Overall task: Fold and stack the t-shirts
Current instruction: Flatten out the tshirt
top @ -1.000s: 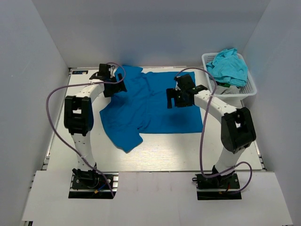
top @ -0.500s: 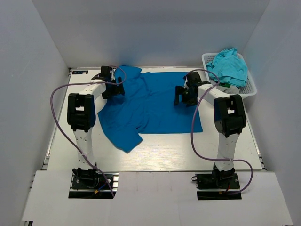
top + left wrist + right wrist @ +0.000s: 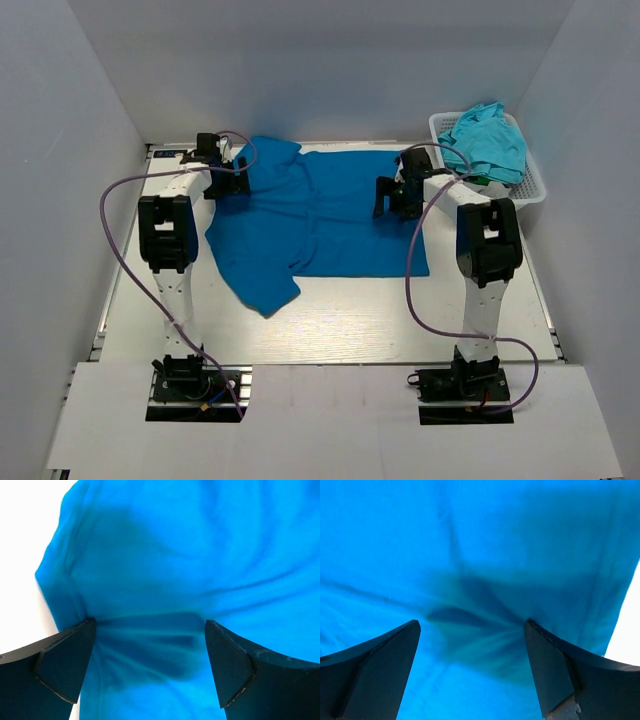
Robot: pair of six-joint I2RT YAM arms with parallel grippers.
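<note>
Here, I have both pincers released wide: left gripper [image 3: 150, 624] and right gripper [image 3: 472, 624] press the royal blue cotton t-shirt [image 3: 320, 225] spread on the white table [image 3: 350, 310]. First fold in hand, I judge; next, clench its far edge.

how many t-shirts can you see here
2 for certain. A royal blue t-shirt lies spread on the table. A turquoise t-shirt is bunched in the white basket at the far right. That heap may hide more shirts underneath.
</note>
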